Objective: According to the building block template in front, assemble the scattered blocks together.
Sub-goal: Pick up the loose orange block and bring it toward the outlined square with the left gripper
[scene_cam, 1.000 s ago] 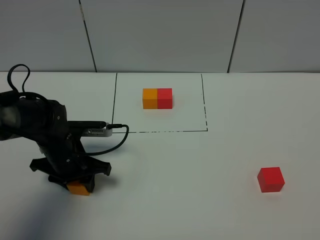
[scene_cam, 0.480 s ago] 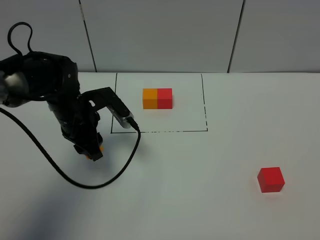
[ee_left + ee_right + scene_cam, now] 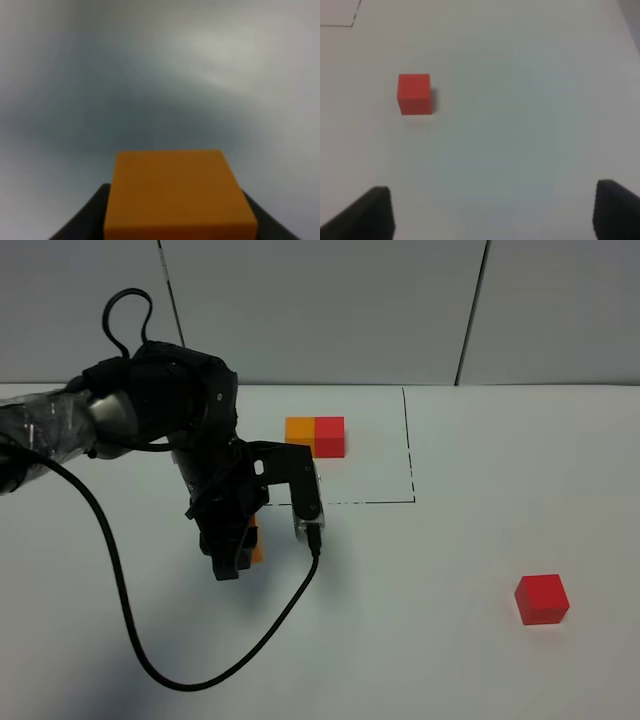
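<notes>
Orange cube sits mostly hidden inside left end effector.

— Anything legible from where you are?
— Nothing I can read. The orange cube I carry shows plain faces, the red cube likewise, and the bench bears only a thin black line, no letters or numbers.

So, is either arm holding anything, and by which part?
The left tool grips the orange cube by two opposite sides. The right tool is open and empty.
</notes>
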{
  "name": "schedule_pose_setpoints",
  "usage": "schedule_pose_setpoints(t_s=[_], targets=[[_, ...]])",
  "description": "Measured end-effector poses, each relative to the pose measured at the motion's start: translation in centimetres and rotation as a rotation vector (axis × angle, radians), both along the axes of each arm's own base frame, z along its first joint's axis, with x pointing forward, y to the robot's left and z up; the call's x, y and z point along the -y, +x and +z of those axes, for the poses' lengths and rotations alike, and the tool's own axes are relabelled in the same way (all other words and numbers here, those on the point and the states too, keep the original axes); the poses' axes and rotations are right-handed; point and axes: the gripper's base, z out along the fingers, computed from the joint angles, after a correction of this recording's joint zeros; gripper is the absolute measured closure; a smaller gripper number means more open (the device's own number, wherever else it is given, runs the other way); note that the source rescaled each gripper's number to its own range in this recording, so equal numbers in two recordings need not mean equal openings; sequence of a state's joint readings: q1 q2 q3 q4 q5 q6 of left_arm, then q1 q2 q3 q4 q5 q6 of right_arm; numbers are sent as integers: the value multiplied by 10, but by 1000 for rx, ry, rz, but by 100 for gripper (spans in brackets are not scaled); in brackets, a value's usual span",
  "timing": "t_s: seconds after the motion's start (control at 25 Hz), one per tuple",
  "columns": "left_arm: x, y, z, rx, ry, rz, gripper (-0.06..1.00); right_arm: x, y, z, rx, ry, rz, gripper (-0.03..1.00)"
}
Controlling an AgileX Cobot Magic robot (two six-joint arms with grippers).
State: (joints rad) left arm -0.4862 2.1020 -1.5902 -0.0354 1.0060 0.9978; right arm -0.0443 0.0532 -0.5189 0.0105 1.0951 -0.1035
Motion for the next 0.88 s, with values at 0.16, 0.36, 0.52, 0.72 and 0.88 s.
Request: schedule_pose_setpoints(t_s=[0.16,0.36,0.52,0.72,0.88], targets=[[12,7,-10,-65,-31,-65,94,0,0,0,0,0,0,34],[20,15,-27,-101,-42,-116,94,0,0,0,0,0,0,34],[23,15,-37,-128,-31,-133,94,0,0,0,0,0,0,34],[24,15,-43,-145,-24,-149,94,0,0,0,0,0,0,34],[24,15,-51,-158,-18,-150,94,0,0,0,0,0,0,34]])
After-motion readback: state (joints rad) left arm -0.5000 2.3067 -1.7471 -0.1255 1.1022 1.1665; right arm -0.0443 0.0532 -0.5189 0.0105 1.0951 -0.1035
